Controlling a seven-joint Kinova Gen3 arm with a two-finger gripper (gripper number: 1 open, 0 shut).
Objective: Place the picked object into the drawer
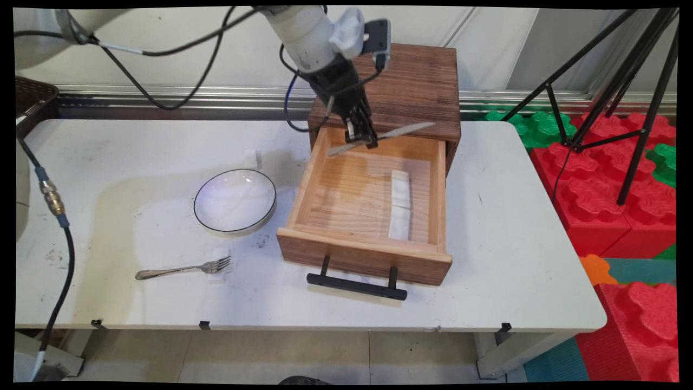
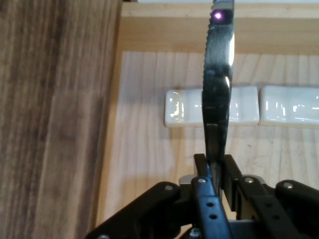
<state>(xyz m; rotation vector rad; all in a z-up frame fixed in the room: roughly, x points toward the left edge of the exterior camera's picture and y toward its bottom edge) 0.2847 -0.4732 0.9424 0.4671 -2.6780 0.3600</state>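
The pincer [image 1: 364, 138] is clamped on a knife [image 1: 381, 138], held above the rear of the open drawer [image 1: 335, 184]. Note the blade's long axis runs across the drawer's width. Two white rests [image 1: 400, 205] lie on the drawer floor; plate [image 1: 235, 201] and fork [image 1: 184, 268] sit left of the drawer on the counter [image 1: 487, 271].

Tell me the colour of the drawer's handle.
Black: the handle on the open drawer's front shows best in the main view.

No lettering, label, brand, number or sign can be read on anything in either view.
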